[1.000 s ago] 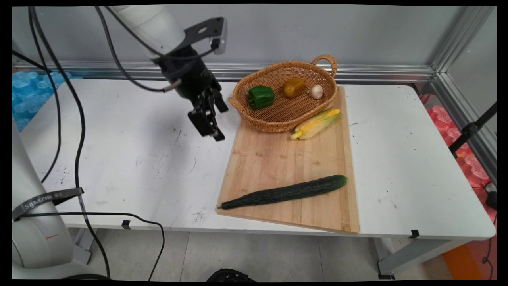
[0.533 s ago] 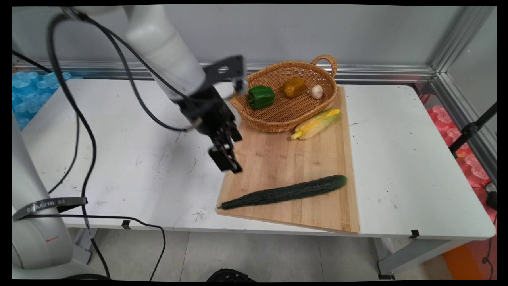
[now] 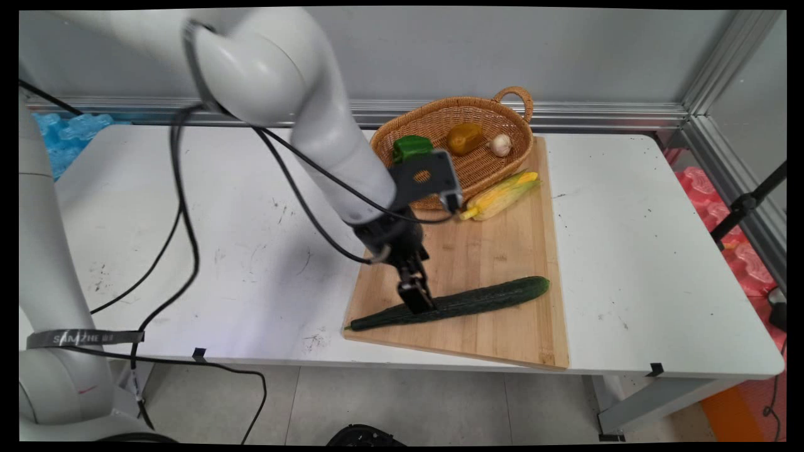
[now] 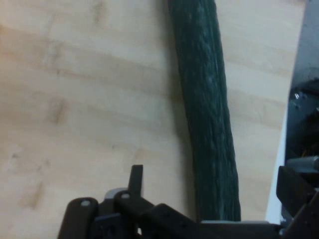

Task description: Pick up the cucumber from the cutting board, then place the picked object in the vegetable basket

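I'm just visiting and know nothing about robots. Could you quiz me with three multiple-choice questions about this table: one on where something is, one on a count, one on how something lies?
1. Where is the gripper?
A. Inside the basket
B. Low over the cucumber
C. Over bare table

2. How many items lie in the basket?
A. Three
B. One
C. Five

3. How does the corn lie?
A. Inside the basket
B. On the board, beside the basket
C. On the bare table

Answers:
1 B, its tips are just above the cucumber on the cutting board.
2 A, green pepper, a yellow-brown item and garlic.
3 B, it rests against the basket's outer wall.
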Available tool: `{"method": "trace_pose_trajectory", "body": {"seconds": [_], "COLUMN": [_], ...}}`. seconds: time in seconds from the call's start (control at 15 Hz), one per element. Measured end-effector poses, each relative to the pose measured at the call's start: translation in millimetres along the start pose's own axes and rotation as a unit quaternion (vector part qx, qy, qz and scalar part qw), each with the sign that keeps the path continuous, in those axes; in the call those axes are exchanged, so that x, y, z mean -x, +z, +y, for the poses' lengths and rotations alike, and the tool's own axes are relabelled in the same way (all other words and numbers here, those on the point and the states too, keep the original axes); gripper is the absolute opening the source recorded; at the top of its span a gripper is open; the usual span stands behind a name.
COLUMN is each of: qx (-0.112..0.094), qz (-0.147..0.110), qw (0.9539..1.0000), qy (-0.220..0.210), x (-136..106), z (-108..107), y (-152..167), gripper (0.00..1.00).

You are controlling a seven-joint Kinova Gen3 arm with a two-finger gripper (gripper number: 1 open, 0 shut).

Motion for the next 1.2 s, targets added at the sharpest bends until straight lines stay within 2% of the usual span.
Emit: {"method": "trace_pose_trajectory", "body": {"seconds": [0.33,0.73,0.8,1.2], "qx": [-0.013,-0.026,-0.028,-0.041], "qz": [-0.002,-0.007,-0.008,-0.010], "qw": [0.9998,0.9995,0.9994,0.9990], "qy": [-0.011,-0.015,-0.015,-0.013], "x": [-21.6,-35.7,-37.5,-45.6], "z": [13.3,22.8,24.2,26.2], "y": [45.2,72.5,75.9,78.0], "gripper": [1.00,1.00,0.00,0.00]}}
